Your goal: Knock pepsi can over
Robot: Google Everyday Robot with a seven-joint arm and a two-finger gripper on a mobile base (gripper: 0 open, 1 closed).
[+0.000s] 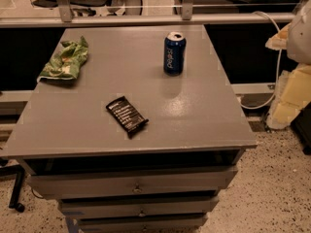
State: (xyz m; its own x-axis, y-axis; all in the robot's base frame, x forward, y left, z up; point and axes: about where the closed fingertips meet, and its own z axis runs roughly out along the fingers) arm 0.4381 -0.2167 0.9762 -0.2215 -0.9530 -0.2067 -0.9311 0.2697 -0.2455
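Note:
The pepsi can [174,53] is dark blue with a silver top and white lettering. It stands upright on the grey table top [194,115], at the back and right of the middle. My gripper is in view at the right edge, open. A pale rounded shape [301,42] at the right edge, well right of the can, may be part of my arm. Nothing touches the can.
A green chip bag [64,61] lies at the table's back left. A flat black snack-bar wrapper [127,115] lies near the middle front. Drawers [136,186] sit under the top. A white cable [274,76] and my gripper's yellowish fingers [291,98] are to the right, and a rail [146,19] runs behind.

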